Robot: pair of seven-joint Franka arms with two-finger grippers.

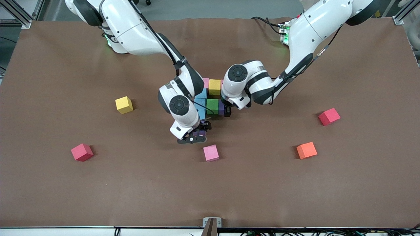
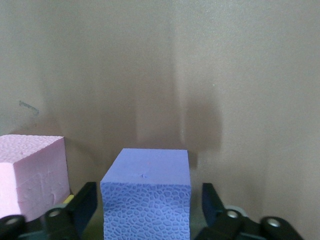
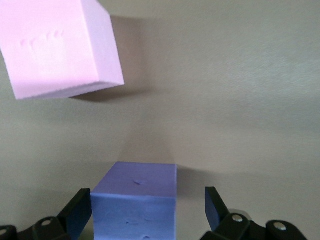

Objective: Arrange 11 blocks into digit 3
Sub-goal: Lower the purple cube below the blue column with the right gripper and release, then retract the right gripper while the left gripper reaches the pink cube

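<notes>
Plainly, no block carries writing. Left gripper (image 2: 146,210) stands with fingers apart around a matte purple foam cube (image 2: 146,200) in the many-coloured cube figure (image 1: 212,98). Right gripper (image 3: 145,215) likewise brackets, unclamped, another purple foam cube (image 3: 135,202) near a loose pink foam cube (image 1: 210,153).

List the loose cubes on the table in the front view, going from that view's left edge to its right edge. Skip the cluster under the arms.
Red cube → yellow cube → pink cube → orange cube → second red cube.
</notes>
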